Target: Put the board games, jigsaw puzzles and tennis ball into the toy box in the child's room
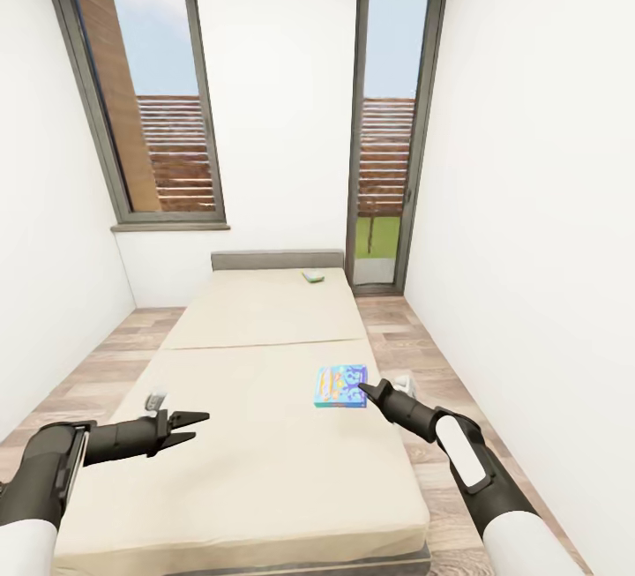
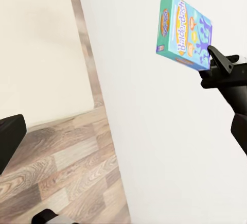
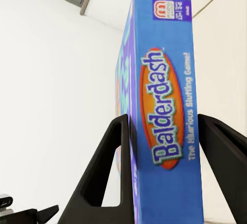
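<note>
Right gripper point(image 1: 365, 390) at right edge of blue game box point(image 1: 340, 385), held up above bed point(image 1: 265, 329). Fingers on both sides of box edge, holding it. Box looks thin, stiff, light, smooth, may slip; pinch edge deep. Left gripper point(image 1: 201, 422) open, empty. Second box point(image 1: 313, 276) far up bed.

The board game point(image 1: 340, 385) is blue with yellow cartoon print, its edge carrying an orange oval with blue-purple lettering outlined in white-green; a second box point(image 1: 313, 276) far up the bed point(image 1: 247, 435) looks pale green-white, too small to read. The mattress is plain cream, the floor point(image 1: 88, 373) wood-plank brown, the right gripper point(image 1: 370, 392) black
</note>
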